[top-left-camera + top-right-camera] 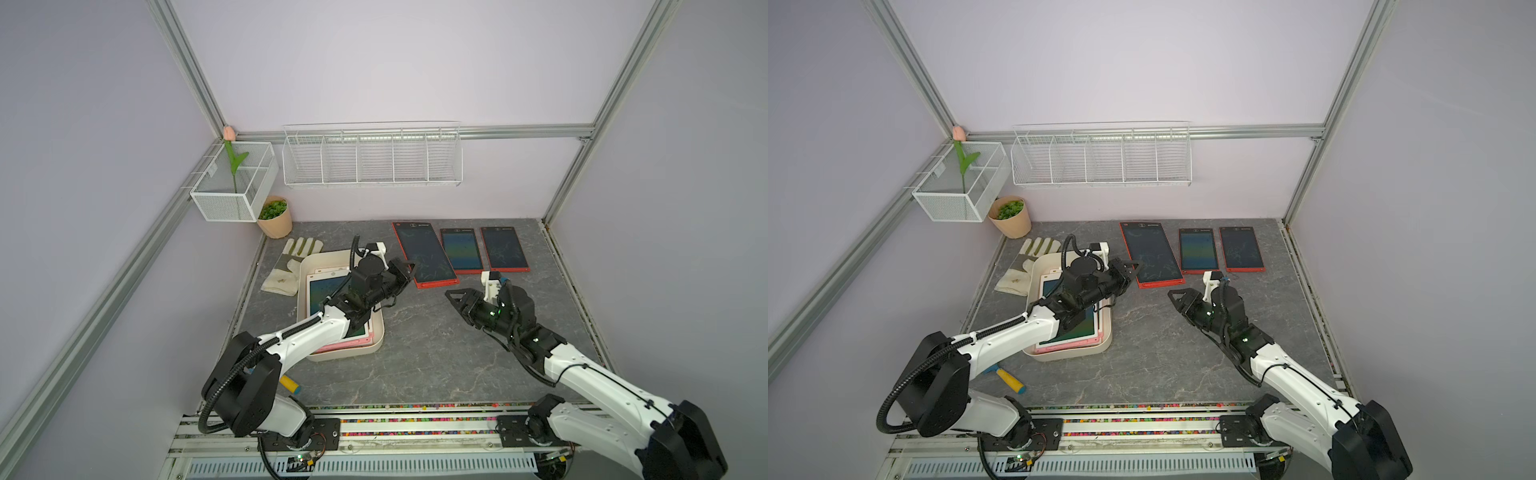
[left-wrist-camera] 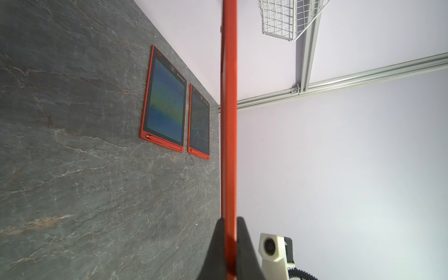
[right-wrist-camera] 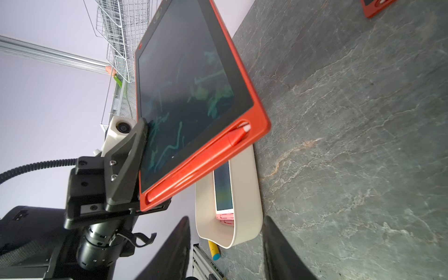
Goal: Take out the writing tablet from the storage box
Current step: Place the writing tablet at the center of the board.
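Three red-framed writing tablets were counted: one large red tablet [image 1: 424, 253] and two smaller ones, the middle red tablet [image 1: 461, 254] and the outer red tablet [image 1: 503, 252]. The single cream storage box [image 1: 374, 349] showed at least two more, a white-framed tablet [image 1: 324, 291] and a pink-framed tablet [image 1: 349, 344] (the stack's full number could not be told). There were two white wire baskets: one mesh basket [image 1: 232, 195] and one long wire rack [image 1: 372, 160] of five compartments. Two robot arms were present, the left arm [image 1: 316, 332] and the right arm [image 1: 582, 370]. There was one each of plant pot [image 1: 276, 226], artificial tulip [image 1: 229, 133], work glove [image 1: 291, 266] and yellow-handled tool [image 1: 291, 384].
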Available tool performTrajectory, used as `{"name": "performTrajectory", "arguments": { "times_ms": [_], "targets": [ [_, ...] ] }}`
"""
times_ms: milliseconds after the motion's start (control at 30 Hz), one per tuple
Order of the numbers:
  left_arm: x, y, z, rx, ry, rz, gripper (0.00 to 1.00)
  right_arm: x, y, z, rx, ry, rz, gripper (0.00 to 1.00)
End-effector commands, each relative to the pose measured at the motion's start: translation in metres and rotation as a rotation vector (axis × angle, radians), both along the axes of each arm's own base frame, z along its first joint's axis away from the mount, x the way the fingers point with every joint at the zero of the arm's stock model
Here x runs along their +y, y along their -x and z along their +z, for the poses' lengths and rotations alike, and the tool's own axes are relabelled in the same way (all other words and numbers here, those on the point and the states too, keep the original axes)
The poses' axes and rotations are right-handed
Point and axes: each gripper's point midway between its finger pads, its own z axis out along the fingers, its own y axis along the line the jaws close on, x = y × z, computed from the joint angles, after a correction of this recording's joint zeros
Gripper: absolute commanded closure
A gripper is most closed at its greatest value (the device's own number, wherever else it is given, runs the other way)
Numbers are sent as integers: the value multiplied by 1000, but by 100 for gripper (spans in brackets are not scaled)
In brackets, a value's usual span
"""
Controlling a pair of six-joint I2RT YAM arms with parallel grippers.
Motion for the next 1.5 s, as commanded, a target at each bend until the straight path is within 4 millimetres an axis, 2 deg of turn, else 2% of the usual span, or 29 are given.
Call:
{"name": "performTrajectory", "arguments": {
  "times_ms": [0, 300, 500, 900, 1467],
  "targets": [
    [3, 1, 23, -42, 80, 16, 100, 7, -7, 24, -20, -97, -3, 51],
    [-2, 2, 16, -19, 113, -5, 100, 18, -23, 23, -22, -157, -1, 55],
    [-2, 3, 11, -13, 109, -9, 100, 24, -31, 34, -61, -182, 8, 56],
    [6, -5, 11, -18, 106, 21, 100, 9, -15, 39, -70, -146, -6, 55],
    [4, -1, 9, -4, 157, 1, 100, 11, -24, 35, -59, -159, -14, 56]
  ]
}}
